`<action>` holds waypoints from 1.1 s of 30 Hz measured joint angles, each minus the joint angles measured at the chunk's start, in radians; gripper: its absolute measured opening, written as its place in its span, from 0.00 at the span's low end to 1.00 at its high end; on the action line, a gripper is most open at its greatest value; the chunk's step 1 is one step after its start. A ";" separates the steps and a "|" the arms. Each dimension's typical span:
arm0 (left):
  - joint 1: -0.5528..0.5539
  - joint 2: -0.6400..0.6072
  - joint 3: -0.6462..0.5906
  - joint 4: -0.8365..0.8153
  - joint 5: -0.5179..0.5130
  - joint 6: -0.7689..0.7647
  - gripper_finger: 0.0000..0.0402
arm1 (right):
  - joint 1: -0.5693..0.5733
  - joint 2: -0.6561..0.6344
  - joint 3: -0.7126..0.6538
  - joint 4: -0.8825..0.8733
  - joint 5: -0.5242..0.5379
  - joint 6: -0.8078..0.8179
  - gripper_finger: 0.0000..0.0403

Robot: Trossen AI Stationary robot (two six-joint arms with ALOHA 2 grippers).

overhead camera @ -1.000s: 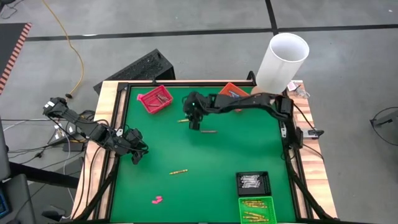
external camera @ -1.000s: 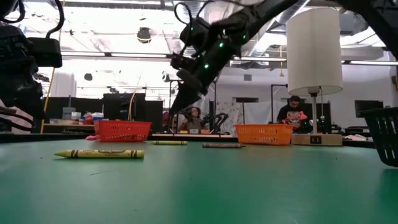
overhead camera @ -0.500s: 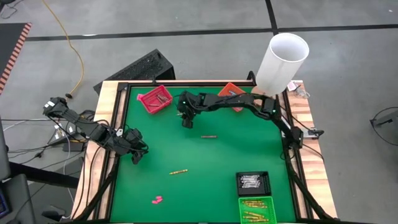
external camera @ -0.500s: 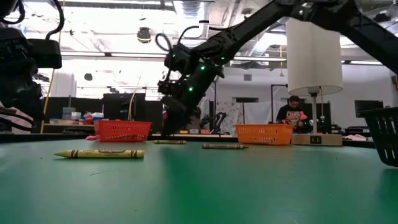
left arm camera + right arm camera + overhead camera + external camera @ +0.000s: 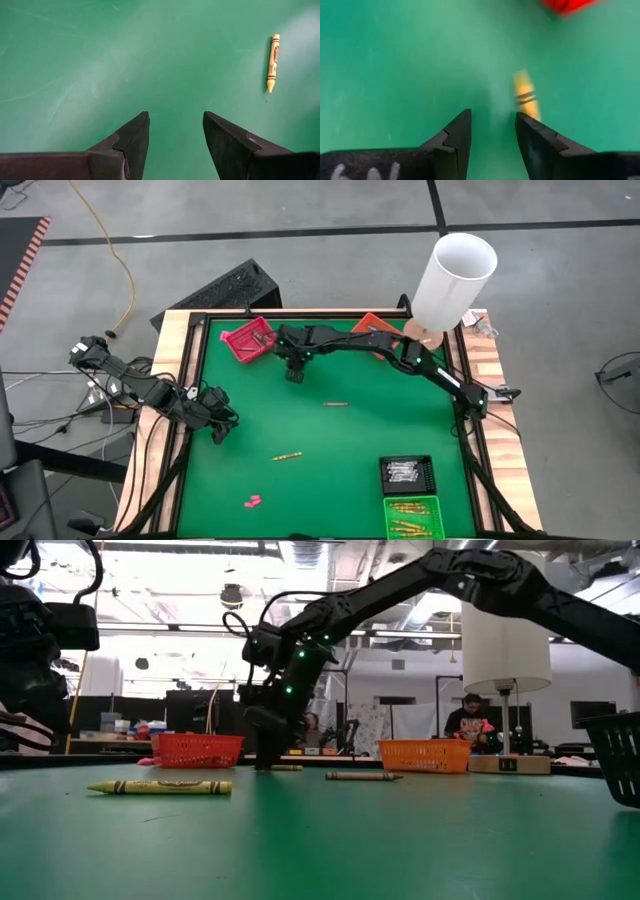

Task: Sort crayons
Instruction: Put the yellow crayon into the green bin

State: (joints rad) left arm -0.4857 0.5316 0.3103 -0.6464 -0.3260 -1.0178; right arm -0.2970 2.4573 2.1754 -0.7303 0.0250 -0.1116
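Three loose crayons lie on the green tabletop (image 5: 350,450): a yellow crayon (image 5: 288,455) lower centre of the high view, a dark crayon (image 5: 336,403) mid-frame, and a yellow-orange crayon (image 5: 526,98) at the upper centre under the right gripper (image 5: 294,373). That gripper's jaws stand slightly apart and empty, with the crayon just beside one tip. The left gripper (image 5: 220,433) waits at the left edge, jaws apart, empty. Crayons look light, stiff, waxy and brittle; best pinched across the middle. Four trays: red (image 5: 248,340), orange (image 5: 371,327), black (image 5: 407,474), green (image 5: 415,518).
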 joint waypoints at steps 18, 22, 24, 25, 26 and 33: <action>0.000 0.000 0.000 0.000 -0.002 0.045 0.44 | 0.027 -0.066 0.150 -0.156 -0.060 -0.107 0.30; 0.000 0.000 0.000 0.001 -0.003 0.041 0.44 | -0.037 -0.067 0.164 -0.140 0.009 -0.027 0.29; 0.000 0.000 0.000 0.001 -0.004 0.037 0.44 | -0.072 -0.066 0.163 -0.161 -0.004 0.014 0.29; 0.000 0.000 -0.001 0.002 -0.004 0.037 0.44 | -0.087 -0.065 0.161 -0.163 -0.030 0.021 0.29; 0.000 0.000 -0.001 0.001 -0.004 0.037 0.44 | -0.098 -0.064 0.157 -0.164 -0.057 0.022 0.29; 0.000 0.000 -0.001 0.001 -0.005 0.036 0.44 | -0.120 -0.064 0.156 -0.185 -0.106 -0.038 0.29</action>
State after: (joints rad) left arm -0.4856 0.5320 0.3092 -0.6453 -0.3311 -0.9817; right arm -0.4170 2.3936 2.3318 -0.9153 -0.0811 -0.1499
